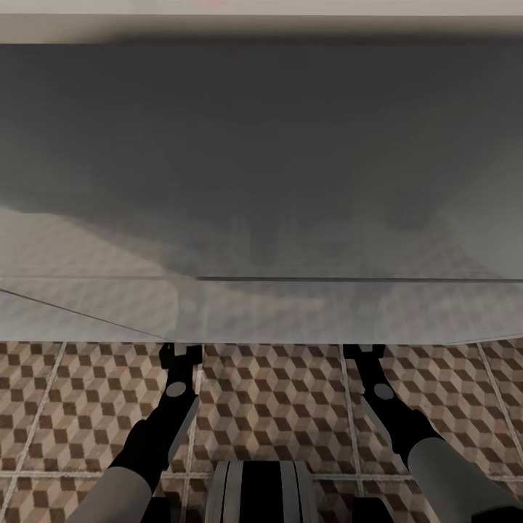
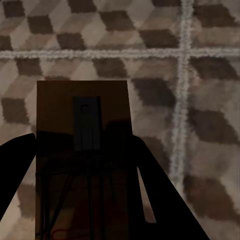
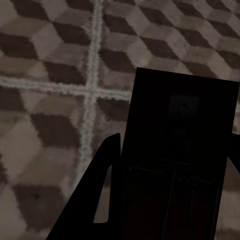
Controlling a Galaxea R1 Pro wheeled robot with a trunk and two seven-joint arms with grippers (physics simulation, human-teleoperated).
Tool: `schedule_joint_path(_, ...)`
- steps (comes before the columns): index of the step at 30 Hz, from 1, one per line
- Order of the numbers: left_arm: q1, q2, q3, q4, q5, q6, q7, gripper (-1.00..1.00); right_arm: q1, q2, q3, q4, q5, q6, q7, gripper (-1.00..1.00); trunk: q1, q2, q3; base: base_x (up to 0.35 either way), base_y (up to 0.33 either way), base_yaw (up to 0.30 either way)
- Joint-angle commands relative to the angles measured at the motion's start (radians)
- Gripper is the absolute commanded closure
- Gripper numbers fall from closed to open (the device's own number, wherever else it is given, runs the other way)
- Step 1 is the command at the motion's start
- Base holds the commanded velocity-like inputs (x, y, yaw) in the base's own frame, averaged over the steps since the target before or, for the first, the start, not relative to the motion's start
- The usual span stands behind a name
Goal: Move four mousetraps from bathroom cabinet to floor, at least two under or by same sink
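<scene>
Resting between black fingers (image 2: 165,200), flat dark-brown mousetrap (image 2: 82,145).

Both arms reach forward and down from the lower corners of the head view, grey forearm sleeves giving way to black wrist links. Left end effector (image 1: 179,354) and right end effector (image 1: 362,352) sit level with each other, well apart, tips hidden under a pale overhanging edge. In the left wrist view, the black fingers (image 2: 165,200) flank a flat dark-brown mousetrap (image 2: 82,145), closed against its sides. In the right wrist view, the fingers (image 3: 92,205) likewise clamp a second mousetrap (image 3: 180,150). Robot base visible between the arms.
</scene>
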Motion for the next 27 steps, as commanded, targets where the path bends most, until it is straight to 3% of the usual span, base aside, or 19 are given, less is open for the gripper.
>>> schedule_joint_path(1,-0.002,0.0,-0.002,0.0,-0.002,0.004,0.006,1.0,-0.001,-0.001,0.008,0.001,-0.01,-0.004,-0.005,1.0,0.0,0.0,0.0,0.0,0.0,0.0)
schedule_joint_path(16,-0.03,0.0,-0.006,0.0,-0.007,0.006,-0.01,1.0,-0.001,-0.001,0.008,0.002,-0.01,-0.01,-0.005,1.0,0.0,0.0,0.0,0.0,0.0,0.0)
schedule_joint_path(22,-0.036,-0.002,-0.005,0.009,-0.085,0.007,-0.02,1.0,-0.001,-0.001,0.009,0.018,-0.011,-0.046,-0.005,1.0,0.0,0.0,0.0,0.0,0.0,0.0)
schedule_joint_path(27,-0.037,-0.008,-0.005,0.015,-0.102,0.007,-0.061,1.0,-0.001,-0.001,0.011,0.025,-0.01,-0.05,-0.005,1.0,0.0,0.0,0.0,0.0,0.0,0.0)
